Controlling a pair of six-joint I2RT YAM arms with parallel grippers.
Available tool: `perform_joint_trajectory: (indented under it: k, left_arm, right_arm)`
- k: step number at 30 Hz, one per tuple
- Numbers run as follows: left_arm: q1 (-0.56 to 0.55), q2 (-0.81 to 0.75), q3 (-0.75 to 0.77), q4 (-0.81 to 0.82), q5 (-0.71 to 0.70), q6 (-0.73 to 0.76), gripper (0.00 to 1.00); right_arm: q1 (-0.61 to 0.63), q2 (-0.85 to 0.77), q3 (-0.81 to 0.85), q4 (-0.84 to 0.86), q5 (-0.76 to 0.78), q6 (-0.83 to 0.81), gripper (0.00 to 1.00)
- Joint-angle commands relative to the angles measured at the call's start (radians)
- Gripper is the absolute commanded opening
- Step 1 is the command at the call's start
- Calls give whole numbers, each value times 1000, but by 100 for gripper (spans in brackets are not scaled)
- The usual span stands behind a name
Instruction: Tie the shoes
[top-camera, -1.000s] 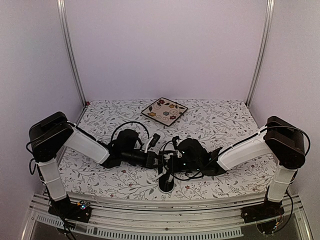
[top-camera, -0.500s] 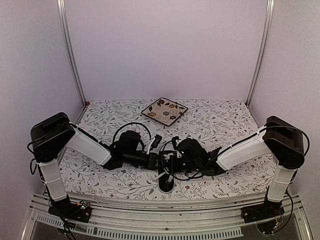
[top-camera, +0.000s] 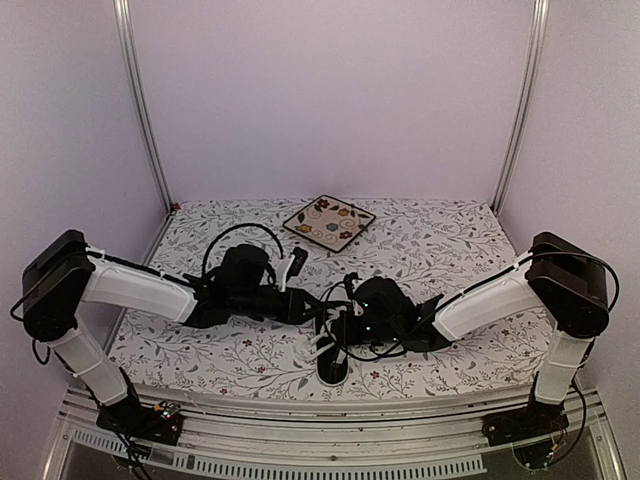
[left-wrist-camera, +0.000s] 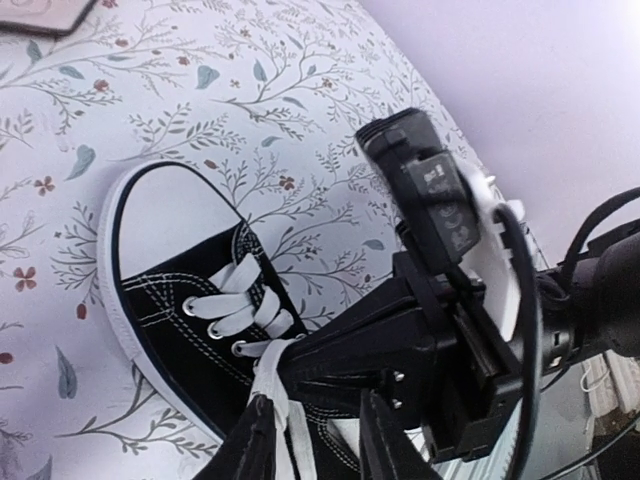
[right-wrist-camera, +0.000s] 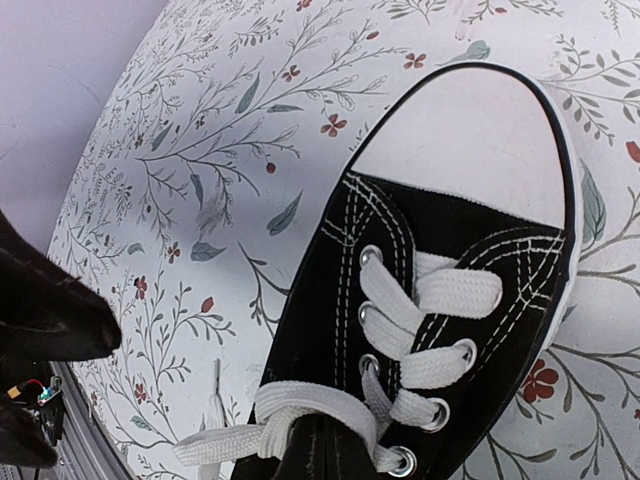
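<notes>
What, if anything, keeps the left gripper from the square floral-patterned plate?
Probably nothing, so likely yes: the left gripper is open by the black canvas sneaker, the leaf-printed cloth up to the plate looks bare, and the right gripper, shut on a white lace, sits aside.

Soft, even light is coming from above, leaving faint shadows beside the shoe (right-wrist-camera: 450, 215); the cloth (left-wrist-camera: 200, 90) is bowing in both wrist views.

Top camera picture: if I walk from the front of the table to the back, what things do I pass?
shoe → flowery plate → back wall
</notes>
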Motion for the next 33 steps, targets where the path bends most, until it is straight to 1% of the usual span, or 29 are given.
perform_joint_trajectory:
  k: [1, 5, 9, 13, 16, 24, 33]
  left_arm:
    - [12, 18, 28, -118, -52, 22, 31]
    - [17, 78, 82, -182, -61, 20, 29]
    - [32, 125, 110, -192, -61, 15, 28]
    - [41, 169, 141, -192, -33, 23, 27]
    - [42, 201, 173, -223, -1, 45, 26]
    - [42, 224, 198, -236, 50, 107, 14]
    - [41, 245, 223, -233, 155, 173, 12]
  right_arm:
    - [-13, 11, -23, -33, 31, 9, 2]
    - [-13, 7, -23, -33, 32, 9, 2]
    - [-13, 3, -27, -32, 34, 9, 2]
    - [-14, -1, -30, -32, 34, 10, 2]
    - [-13, -2, -30, -34, 37, 10, 2]
    - [-13, 2, -31, -33, 40, 10, 2]
    - [-12, 4, -31, -34, 38, 12, 2]
